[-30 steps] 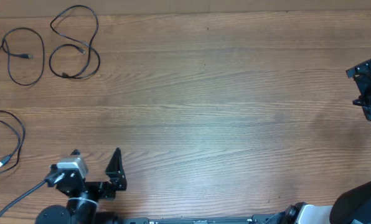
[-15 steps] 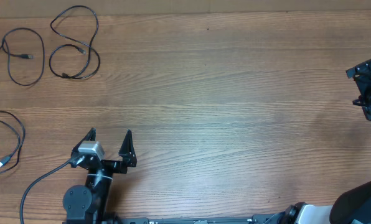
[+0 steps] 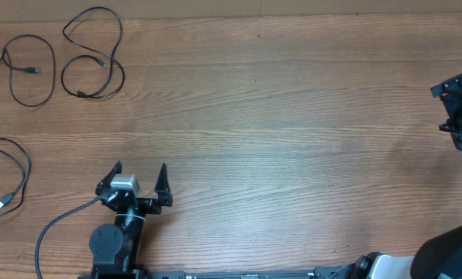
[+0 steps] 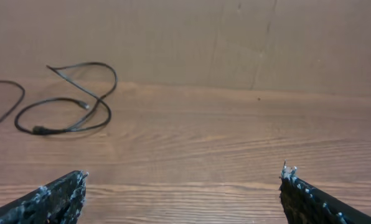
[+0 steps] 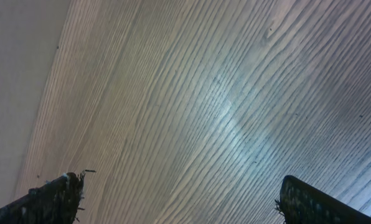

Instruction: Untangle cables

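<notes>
The 3 cables (image 3: 99,59) lie as separate loose loops at the surface's (image 3: 293,116) far left, apparently untangled with little left, while left hand (image 3: 139,166) and right hand (image 5: 179,193) gape wide, empty.

Env: robot lab / test bench. Evidence: wood-grain table (image 3: 293,116), plain brown board (image 4: 173,37) behind it, my left arm (image 3: 111,244) and right arm (image 3: 448,248) at its near edge, wrist cam (image 3: 124,183) fitted.

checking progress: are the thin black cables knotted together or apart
Apart: the three thin black cables lie as separate loose loops, none crossing another.
</notes>
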Action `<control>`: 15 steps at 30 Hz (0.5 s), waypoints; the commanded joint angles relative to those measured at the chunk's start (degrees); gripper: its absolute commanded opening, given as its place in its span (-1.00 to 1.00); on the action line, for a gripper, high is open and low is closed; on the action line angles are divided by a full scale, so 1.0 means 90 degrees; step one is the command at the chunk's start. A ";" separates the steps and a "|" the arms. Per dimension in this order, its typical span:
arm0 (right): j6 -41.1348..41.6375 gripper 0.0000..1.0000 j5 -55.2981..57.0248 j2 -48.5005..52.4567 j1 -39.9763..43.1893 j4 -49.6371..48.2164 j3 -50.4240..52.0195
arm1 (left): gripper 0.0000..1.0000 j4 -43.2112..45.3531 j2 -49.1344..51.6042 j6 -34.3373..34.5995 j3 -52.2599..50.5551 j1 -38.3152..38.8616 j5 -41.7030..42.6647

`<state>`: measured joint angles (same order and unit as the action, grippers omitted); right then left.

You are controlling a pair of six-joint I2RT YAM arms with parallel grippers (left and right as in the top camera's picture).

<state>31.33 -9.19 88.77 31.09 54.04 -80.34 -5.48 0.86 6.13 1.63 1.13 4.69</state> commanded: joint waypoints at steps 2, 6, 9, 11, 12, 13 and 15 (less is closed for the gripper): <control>0.0022 1.00 -0.0005 -0.0100 0.0012 -0.0017 -0.0153 | 0.99 0.0204 -0.0080 -0.0257 -0.0158 -0.0051 0.0104; 0.0022 1.00 -0.0005 -0.0100 0.0012 -0.0017 -0.0153 | 0.99 0.0148 -0.0080 -0.0260 -0.0158 -0.0051 0.0104; 0.0022 1.00 -0.0005 -0.0100 0.0012 -0.0017 -0.0153 | 0.99 0.0151 -0.0080 -0.0257 -0.0155 -0.0063 0.0192; 0.0022 0.99 -0.0005 -0.0100 0.0012 -0.0017 -0.0153 | 0.99 0.0153 -0.0080 -0.0257 -0.0155 -0.0131 0.0194; 0.0022 1.00 -0.0005 -0.0100 0.0012 -0.0017 -0.0153 | 0.99 0.0153 -0.0080 -0.0257 -0.0155 -0.0138 0.0194; 0.0022 0.99 -0.0005 -0.0100 0.0012 -0.0017 -0.0153 | 0.99 0.0151 -0.0080 -0.0257 -0.0155 -0.0138 0.0199; 0.0022 1.00 -0.0005 -0.0100 0.0012 -0.0017 -0.0153 | 0.99 0.0141 -0.0080 -0.0262 -0.0155 -0.0138 0.0180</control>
<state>31.33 -9.19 88.77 31.11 54.04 -80.34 -4.25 0.86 5.32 0.78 0.25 5.58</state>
